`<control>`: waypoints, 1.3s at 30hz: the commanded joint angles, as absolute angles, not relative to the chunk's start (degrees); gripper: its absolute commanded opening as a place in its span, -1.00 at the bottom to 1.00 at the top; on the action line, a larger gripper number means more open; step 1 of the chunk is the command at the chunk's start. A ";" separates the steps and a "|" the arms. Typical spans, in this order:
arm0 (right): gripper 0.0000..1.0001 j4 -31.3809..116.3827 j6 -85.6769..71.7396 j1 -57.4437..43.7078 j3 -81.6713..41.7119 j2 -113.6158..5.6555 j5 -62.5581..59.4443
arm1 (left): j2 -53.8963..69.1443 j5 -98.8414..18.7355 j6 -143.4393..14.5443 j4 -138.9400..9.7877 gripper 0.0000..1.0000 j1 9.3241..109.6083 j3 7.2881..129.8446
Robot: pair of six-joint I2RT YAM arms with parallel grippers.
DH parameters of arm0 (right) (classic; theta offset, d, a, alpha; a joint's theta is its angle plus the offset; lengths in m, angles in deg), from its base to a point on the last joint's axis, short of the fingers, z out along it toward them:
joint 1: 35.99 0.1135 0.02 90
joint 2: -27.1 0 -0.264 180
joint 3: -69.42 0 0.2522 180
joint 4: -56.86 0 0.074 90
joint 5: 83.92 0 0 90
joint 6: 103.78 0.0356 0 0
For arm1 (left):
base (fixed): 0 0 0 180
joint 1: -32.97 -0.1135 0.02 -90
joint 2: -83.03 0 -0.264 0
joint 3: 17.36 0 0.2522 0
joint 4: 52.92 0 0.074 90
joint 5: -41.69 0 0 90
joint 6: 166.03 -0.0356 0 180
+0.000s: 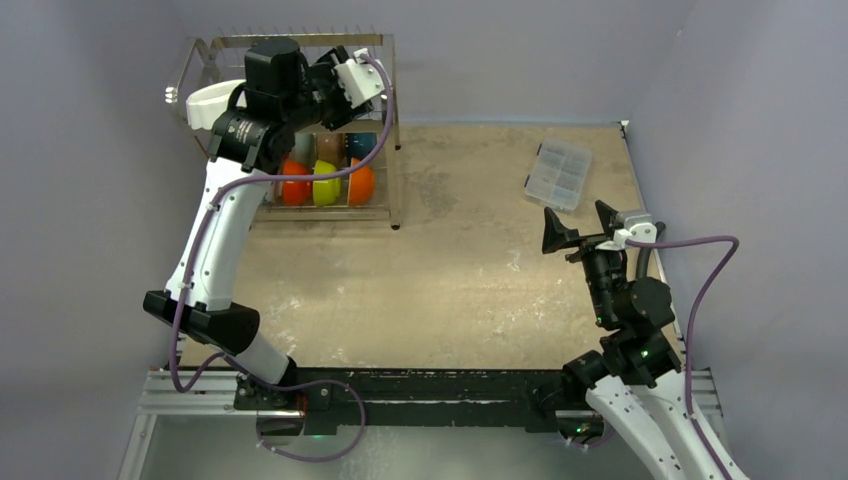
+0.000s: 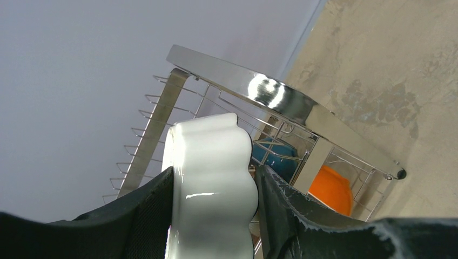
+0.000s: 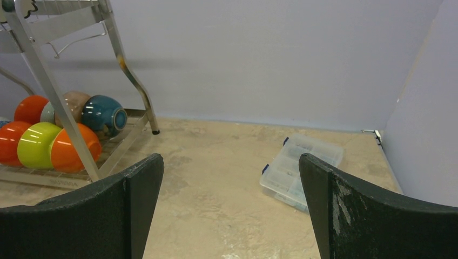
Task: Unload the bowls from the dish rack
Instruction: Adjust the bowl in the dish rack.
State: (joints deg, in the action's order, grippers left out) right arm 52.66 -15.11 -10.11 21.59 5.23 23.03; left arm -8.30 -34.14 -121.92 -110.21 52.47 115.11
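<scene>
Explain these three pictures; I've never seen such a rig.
Two robot arms are bolted to the table's near edge. The wide picture looks down from above and behind them; each of the other two comes from a camera on one arm's wrist, looking out between its black jaws. At the far left stands a steel wire dish rack with coloured bowls on its lower tier. The left jaws grip a white scalloped bowl near the rack's top. The right jaws are wide open, empty. A clear compartment box lies far right.

Bright, even light; frames mostly sharp. Hard glare hits the rack (image 2: 267, 89) along its top bar, with a softer sheen on the white bowl (image 2: 210, 178) under it. Behind the rack, a faint shadow crosses the wall (image 3: 81, 63).
</scene>
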 commanded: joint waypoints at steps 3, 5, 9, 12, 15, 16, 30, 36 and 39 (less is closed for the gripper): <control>0.97 53.82 -15.92 -9.78 19.26 5.04 22.87 | -6.39 -35.71 -126.66 -103.10 -1.00 52.21 117.09; 0.97 53.82 -15.89 -9.77 19.18 4.99 22.79 | -6.66 -36.44 -126.34 -101.74 -1.00 52.23 116.86; 0.98 53.90 -15.84 -9.80 19.18 4.80 22.62 | -6.37 -37.67 -124.33 -95.97 -1.00 52.22 114.76; 0.98 53.83 -15.87 -9.80 19.07 4.62 22.45 | -6.65 -38.11 -122.33 -92.85 -1.00 52.23 114.00; 0.98 53.65 -15.84 -9.80 18.80 4.44 22.18 | -6.79 -39.14 -119.97 -89.90 -1.00 52.21 113.47; 0.98 53.52 -15.79 -9.79 18.65 4.31 21.91 | -6.67 -39.58 -119.09 -88.71 -1.00 52.21 113.01; 0.98 50.93 -15.80 -9.78 14.74 0.53 17.34 | -4.19 -45.77 -108.63 -70.11 -1.00 52.21 103.54; 0.98 50.40 -15.72 -9.76 14.20 -0.25 16.22 | -4.20 -50.84 -102.02 -62.83 -1.00 52.21 101.78; 0.98 50.35 -15.60 -9.78 14.12 -0.40 15.94 | -4.42 -52.82 -98.23 -61.02 -1.00 52.22 101.72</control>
